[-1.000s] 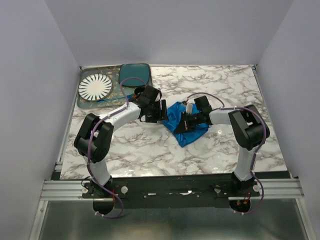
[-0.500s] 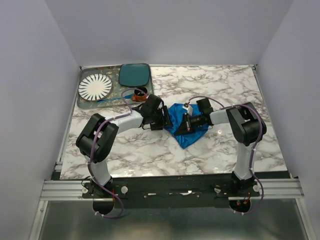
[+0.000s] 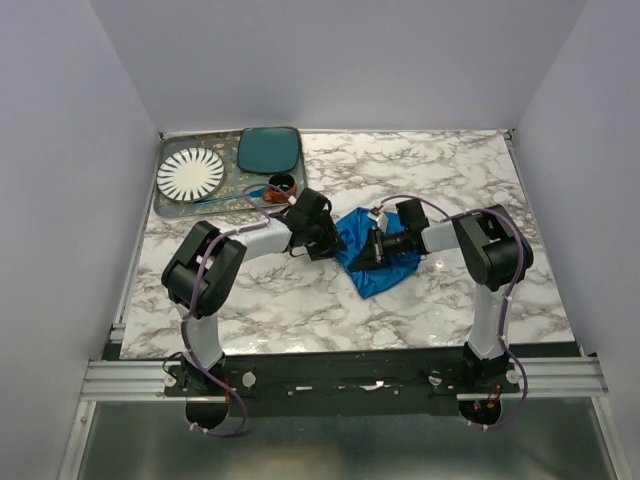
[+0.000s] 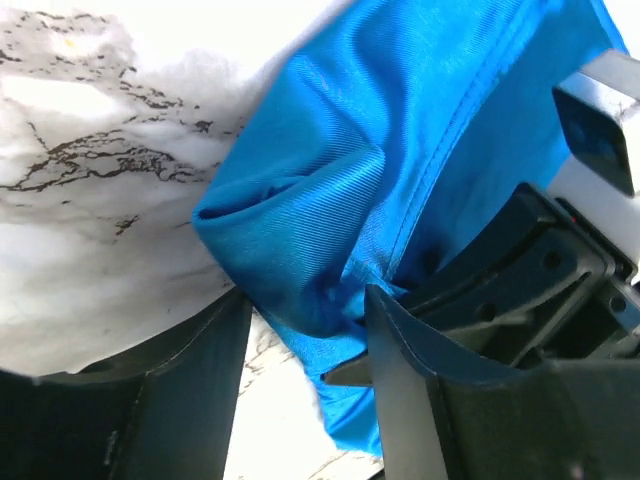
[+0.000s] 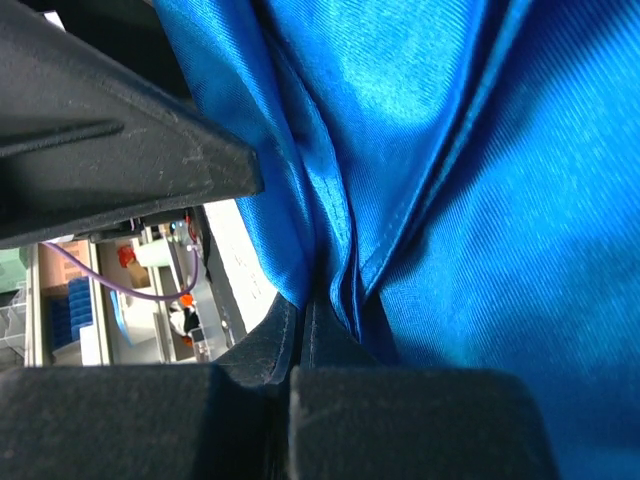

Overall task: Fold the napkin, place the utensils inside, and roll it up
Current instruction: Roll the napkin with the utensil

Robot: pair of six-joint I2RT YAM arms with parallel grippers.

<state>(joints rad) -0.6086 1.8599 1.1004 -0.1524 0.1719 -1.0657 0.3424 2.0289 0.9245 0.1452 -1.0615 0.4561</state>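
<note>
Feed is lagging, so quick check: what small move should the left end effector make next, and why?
Probably close the left end effector: it stands open around a fold of the napkin, while the right end effector is shut on the cloth.

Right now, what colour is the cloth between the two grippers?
Plain bright blue napkin, slightly shiny; shows best in the left wrist view.

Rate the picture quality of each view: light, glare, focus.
Top external: even light, sharp, mild sheen on the table. Left wrist: table blown out white, napkin crisp, left fingers dark and soft. Right wrist: napkin fills the right of the frame with a bright sheen; right fingers blurred.
</note>
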